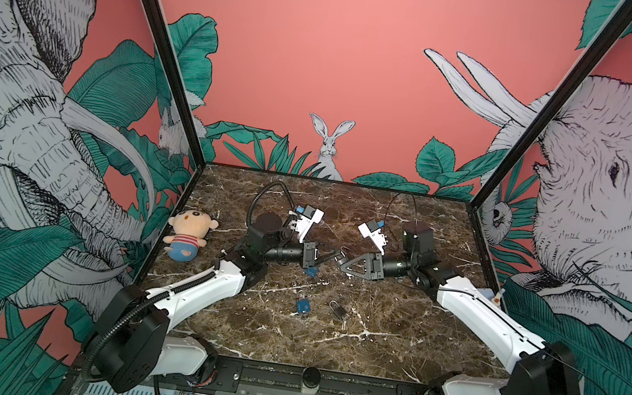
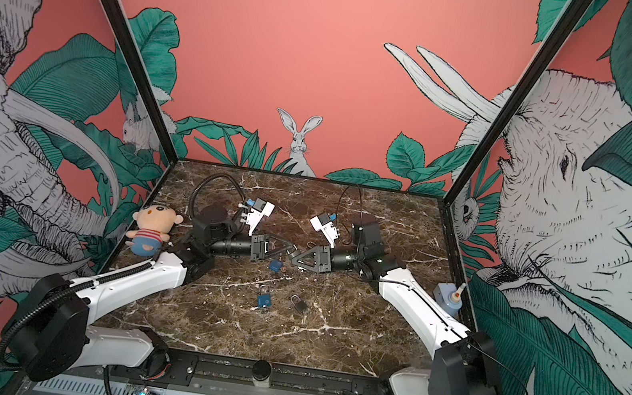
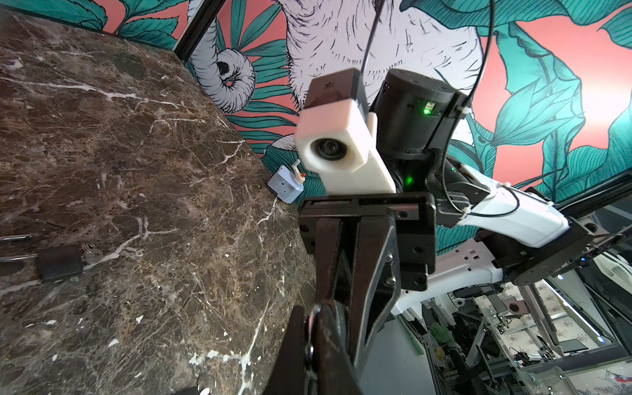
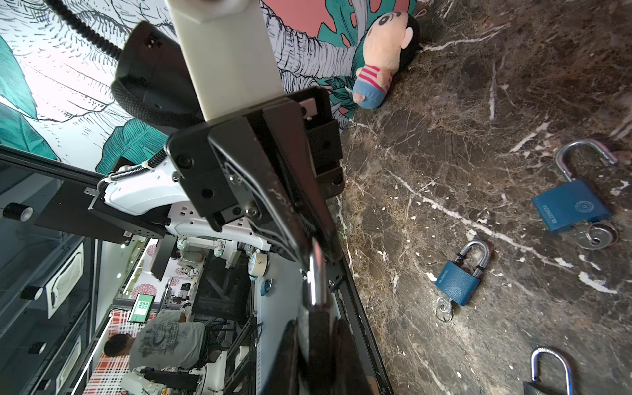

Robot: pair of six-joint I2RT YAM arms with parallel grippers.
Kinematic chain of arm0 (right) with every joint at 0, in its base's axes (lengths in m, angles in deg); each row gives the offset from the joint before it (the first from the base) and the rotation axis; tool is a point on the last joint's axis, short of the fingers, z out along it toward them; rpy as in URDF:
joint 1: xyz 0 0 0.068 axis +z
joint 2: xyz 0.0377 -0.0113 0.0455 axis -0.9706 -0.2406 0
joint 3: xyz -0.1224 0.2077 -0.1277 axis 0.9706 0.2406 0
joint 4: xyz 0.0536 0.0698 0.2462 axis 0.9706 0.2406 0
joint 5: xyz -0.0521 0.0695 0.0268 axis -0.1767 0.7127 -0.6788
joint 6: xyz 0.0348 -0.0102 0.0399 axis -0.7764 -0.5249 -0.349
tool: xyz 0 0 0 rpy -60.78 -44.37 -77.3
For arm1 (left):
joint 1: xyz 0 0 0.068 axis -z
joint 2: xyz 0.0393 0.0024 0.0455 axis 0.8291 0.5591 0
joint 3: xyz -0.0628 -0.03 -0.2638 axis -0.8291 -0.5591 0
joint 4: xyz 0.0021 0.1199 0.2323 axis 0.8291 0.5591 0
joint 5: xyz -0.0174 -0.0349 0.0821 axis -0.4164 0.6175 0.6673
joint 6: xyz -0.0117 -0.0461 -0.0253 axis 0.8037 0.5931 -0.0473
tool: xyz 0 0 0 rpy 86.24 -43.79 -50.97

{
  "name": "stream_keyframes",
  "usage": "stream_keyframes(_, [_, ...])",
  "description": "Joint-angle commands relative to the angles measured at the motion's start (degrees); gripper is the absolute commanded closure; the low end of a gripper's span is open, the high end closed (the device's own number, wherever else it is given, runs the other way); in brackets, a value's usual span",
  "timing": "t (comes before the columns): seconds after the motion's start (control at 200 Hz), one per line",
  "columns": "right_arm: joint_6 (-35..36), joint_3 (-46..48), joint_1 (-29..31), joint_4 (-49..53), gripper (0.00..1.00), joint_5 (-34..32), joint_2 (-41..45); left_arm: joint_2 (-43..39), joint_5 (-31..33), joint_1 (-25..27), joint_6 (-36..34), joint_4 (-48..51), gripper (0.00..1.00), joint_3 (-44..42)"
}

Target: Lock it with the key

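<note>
**While both claws pinch it, seat the shackle squarely**

Though it is small in both top views, the held padlock [image 1: 342,252] hangs over the middle of the marble bench [image 1: 369,340]. It sits between the left gripper [image 1: 333,256] and the right gripper [image 1: 341,265], whose tips nearly touch.

From the left wrist, the right gripper's fingers [image 3: 372,273] are clenched, and the lock's body is hidden.

From the right wrist, the left gripper is clenched on the silver shackle [image 4: 316,277]. The shackle runs into the right gripper's own fingers, which seemingly grasp the body. The long axis therefore lies claw to claw, along the bench's front edge, with the shackle toward the left.

I'd push straight along that axis with the body held rigid. Keys show on the bench.
</note>
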Motion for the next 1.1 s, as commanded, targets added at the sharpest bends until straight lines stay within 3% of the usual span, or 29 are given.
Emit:
stream_keyframes(0.0, [2.2, -3.2, 1.6, -8.5, 1.00, -0.2, 1.0, -0.3, -4.6, 1.7, 2.5, -0.3, 0.88, -1.4])
stream_keyframes(0.215, [2.5, -3.4, 1.6, -8.1, 1.00, -0.5, 1.0, -0.6, -5.1, 1.4, 2.5, -0.1, 0.84, -1.7])
stream_keyframes(0.36, [2.4, -3.6, 1.5, -8.1, 1.00, -0.5, 0.8, -0.8, -5.0, 1.2, 2.3, 0.0, 1.00, -2.0])
stream_keyframes(0.605, [2.5, -3.7, 1.5, -7.9, 1.00, -1.2, 0.7, -1.0, -4.4, 0.9, 2.4, -0.4, 1.00, -2.2])
stream_keyframes(0.65, [2.8, -3.5, 1.5, -7.7, 0.88, -2.0, 0.8, -1.1, -3.7, 0.7, 2.6, -0.4, 1.00, -2.3])
stream_keyframes(0.705, [3.2, -3.3, 1.5, -7.4, 0.67, -2.8, 0.8, -1.3, -2.4, 0.4, 2.9, -0.2, 1.00, -2.3])
stream_keyframes(0.785, [3.1, -2.5, 1.3, -7.9, 0.57, -3.2, 1.2, -1.6, -0.3, -0.5, 3.8, 0.0, 1.00, -2.1])
stream_keyframes(0.91, [1.5, -0.1, 0.4, -10.6, 0.49, -4.3, 2.9, -2.4, 3.2, -1.9, 5.4, -0.7, 1.00, -1.5])
stream_keyframes(1.095, [-0.4, 3.2, -1.3, -13.3, 0.47, -5.4, 4.5, -2.6, 3.4, -2.7, 6.6, 0.5, 1.00, 1.4])
